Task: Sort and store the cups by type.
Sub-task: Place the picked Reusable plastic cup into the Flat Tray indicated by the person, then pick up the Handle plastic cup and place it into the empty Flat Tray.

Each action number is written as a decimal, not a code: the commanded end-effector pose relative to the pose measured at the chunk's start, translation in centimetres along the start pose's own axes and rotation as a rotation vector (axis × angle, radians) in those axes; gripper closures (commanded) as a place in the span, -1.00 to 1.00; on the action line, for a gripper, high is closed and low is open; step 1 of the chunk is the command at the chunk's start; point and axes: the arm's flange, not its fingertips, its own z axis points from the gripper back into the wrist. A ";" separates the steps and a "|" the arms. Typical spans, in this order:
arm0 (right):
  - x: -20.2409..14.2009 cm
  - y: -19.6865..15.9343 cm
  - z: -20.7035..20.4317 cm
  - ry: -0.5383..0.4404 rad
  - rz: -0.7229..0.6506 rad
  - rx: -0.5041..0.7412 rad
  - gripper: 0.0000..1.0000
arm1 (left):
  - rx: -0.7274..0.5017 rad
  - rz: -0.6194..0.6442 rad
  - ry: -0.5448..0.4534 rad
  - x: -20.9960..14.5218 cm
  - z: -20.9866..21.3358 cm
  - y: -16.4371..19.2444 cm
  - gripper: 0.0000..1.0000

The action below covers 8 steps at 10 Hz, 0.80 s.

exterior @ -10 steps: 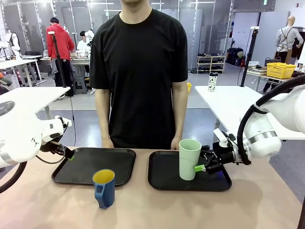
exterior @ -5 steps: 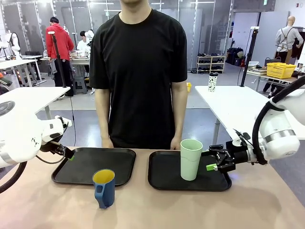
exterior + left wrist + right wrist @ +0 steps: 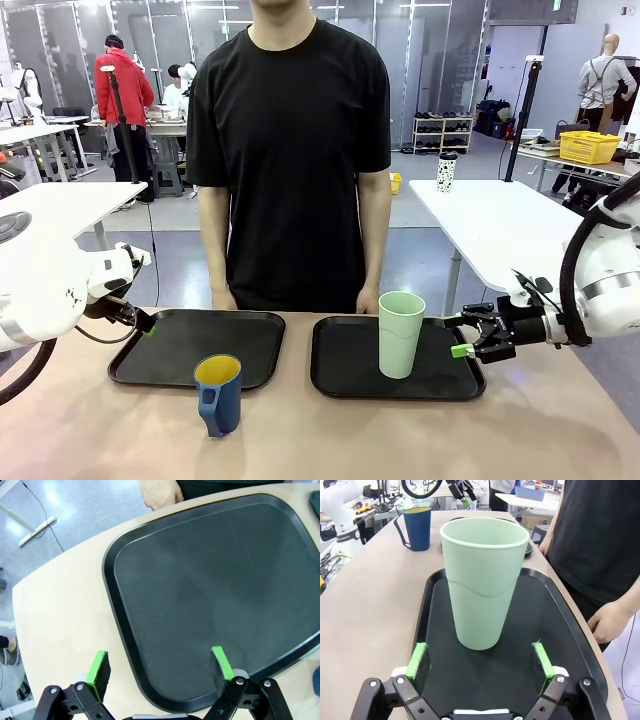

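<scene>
No legible lettering, label, brand, number or sign anywhere in these views.

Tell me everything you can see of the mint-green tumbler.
The tumbler is tall, pale mint-green and handleless. It looks like matte plastic, with a thin rolled rim and a faint wavy line around its wall, and it narrows toward the base. It stands upright near the middle of the right black tray. Only the tray touches it. The right gripper is open beside it, with its fingers apart from the wall.
</scene>
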 end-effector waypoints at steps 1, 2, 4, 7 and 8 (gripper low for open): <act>0.0 -0.3 -0.1 -0.001 0.007 0.011 -1.00 | 0.002 -0.008 -0.001 0.1 0.1 -0.1 -1.00; 0.0 -0.3 -0.1 -0.001 0.007 0.011 -1.00 | 0.002 -0.008 -0.001 0.1 0.1 -0.1 -1.00; 0.0 -0.3 -0.1 -0.001 0.007 0.011 -1.00 | 0.002 -0.008 -0.001 0.1 0.1 -0.1 -1.00; 0.0 -0.3 -0.1 -0.001 0.007 0.011 -1.00 | 0.002 -0.008 -0.001 0.1 0.1 -0.1 -1.00; 0.0 -0.3 -0.1 -0.001 0.007 0.011 -1.00 | 0.002 -0.008 -0.001 0.1 0.1 -0.1 -1.00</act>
